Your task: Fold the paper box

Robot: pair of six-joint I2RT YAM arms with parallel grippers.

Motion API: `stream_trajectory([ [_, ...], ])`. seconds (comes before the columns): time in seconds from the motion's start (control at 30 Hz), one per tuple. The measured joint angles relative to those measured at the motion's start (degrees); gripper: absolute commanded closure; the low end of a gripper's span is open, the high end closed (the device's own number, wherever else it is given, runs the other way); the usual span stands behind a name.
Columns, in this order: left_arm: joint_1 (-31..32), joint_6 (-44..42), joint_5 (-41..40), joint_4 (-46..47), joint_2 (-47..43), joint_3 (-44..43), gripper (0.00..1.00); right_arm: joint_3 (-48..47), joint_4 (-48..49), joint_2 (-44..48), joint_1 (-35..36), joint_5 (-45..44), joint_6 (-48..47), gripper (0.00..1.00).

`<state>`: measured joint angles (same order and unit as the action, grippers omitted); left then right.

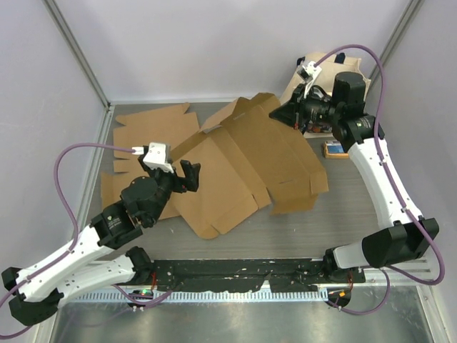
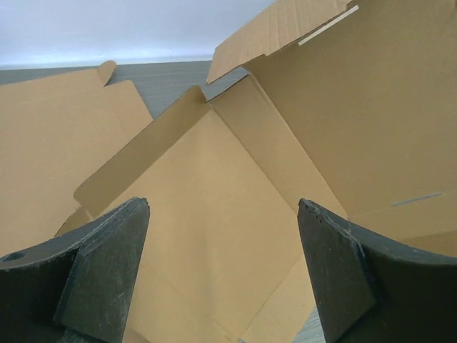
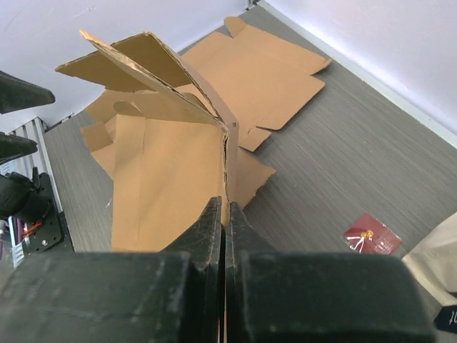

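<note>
The paper box (image 1: 243,153) is a brown cardboard blank lying mostly flat in the middle of the table, with its far right panel lifted. My right gripper (image 1: 280,113) is shut on that raised panel's edge; in the right wrist view the cardboard (image 3: 164,171) stands on edge, pinched between the closed fingers of the gripper (image 3: 224,207). My left gripper (image 1: 191,175) hovers at the blank's left side, jaws wide apart. In the left wrist view the gripper (image 2: 223,207) holds nothing, with the box's inner panels (image 2: 214,214) beyond it.
A second flat cardboard blank (image 1: 146,132) lies at the back left, partly under the first. A small orange and blue item (image 1: 333,148) and a pale bag (image 1: 314,78) sit at the back right. A dark red card (image 3: 371,234) lies on the grey tabletop.
</note>
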<state>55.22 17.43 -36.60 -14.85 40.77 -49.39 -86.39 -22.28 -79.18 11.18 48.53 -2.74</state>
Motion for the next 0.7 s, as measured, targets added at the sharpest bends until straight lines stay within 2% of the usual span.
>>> stream_trajectory([
  [0.03,0.0,0.2,-0.3,-0.2,0.1,0.1,0.22,-1.0,-1.4,-0.6,0.0,-0.3,-0.4,0.99],
  [0.1,0.0,0.6,-0.9,-0.4,0.8,0.1,0.24,-2.6,-4.0,-1.8,0.0,-0.5,-1.3,0.99],
  [0.23,-0.2,1.5,-0.8,-0.5,3.6,-0.5,0.13,-3.7,-8.2,-3.7,0.0,-0.9,-2.0,0.99],
  [0.3,-0.3,1.7,0.5,-0.6,6.4,-2.1,0.13,-3.7,-9.8,-3.9,0.0,-1.4,-1.9,0.99],
  [0.33,-0.3,1.7,1.0,-0.6,7.8,-3.0,0.21,-3.7,-10.2,-3.9,0.0,-1.7,-1.5,0.99],
  [0.37,-0.3,1.6,1.6,-0.9,9.6,-4.5,0.24,-3.9,-10.4,-3.9,0.0,-2.3,-0.9,0.99],
  [0.43,-0.3,1.8,2.4,-1.6,13.0,-7.7,0.25,-4.5,-10.8,-3.9,0.0,-4.0,1.2,0.99],
  [0.5,-0.5,1.9,3.3,-2.0,15.8,-10.6,0.21,-5.5,-11.4,-3.9,0.0,-6.1,3.5,0.99],
  [0.53,-0.6,1.9,3.7,-2.1,16.6,-11.5,0.12,-5.9,-11.8,-3.9,0.0,-6.8,4.3,0.99],
  [0.57,-0.8,2.1,4.5,-2.5,17.5,-12.7,0.09,-6.6,-12.6,-4.0,0.0,-7.9,5.3,0.99],
  [0.7,-2.1,3.4,7.0,-4.0,20.6,-17.7,0.06,-9.6,-15.9,-4.5,0.0,-11.9,8.3,0.99],
])
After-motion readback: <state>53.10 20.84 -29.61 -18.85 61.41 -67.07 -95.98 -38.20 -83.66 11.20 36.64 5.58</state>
